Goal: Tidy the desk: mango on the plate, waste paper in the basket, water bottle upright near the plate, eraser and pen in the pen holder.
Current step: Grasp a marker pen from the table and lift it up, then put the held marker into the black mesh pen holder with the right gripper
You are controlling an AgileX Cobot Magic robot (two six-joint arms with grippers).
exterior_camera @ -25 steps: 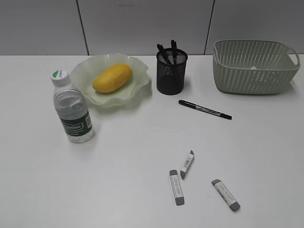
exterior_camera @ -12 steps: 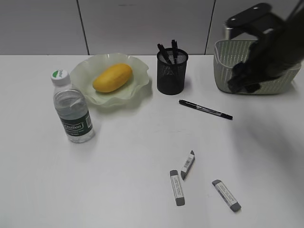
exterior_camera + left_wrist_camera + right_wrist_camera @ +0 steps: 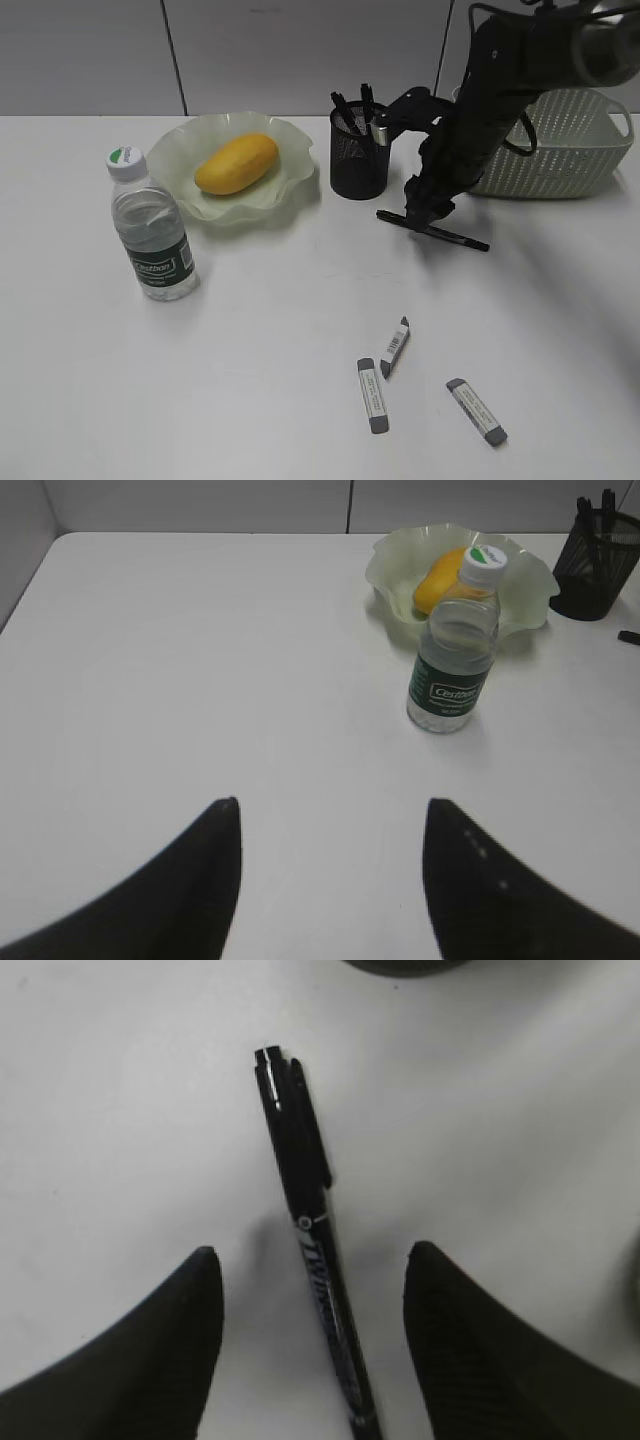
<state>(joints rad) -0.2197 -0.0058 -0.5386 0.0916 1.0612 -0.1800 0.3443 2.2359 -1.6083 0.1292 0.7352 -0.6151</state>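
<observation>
- R gripper (image 3: 310, 1290): fingers spread wide, astride pen (image 3: 308, 1215), not gripping.
- Pen: flat on desk, beside pen holder (image 3: 361, 152).
- L gripper (image 3: 330, 825): wide apart, holding nothing.
- Erasers x3 (image 3: 394, 346): desk front.

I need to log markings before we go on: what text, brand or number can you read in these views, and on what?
"Cestbon": on the water bottle label, left wrist view.
"TWIN...": partial print on the pen barrel between the open right gripper fingers; the rest is blurred.
Erasers: printed sleeves, too small to read.
Mango, plate, pen holder, basket: no text seen.
</observation>
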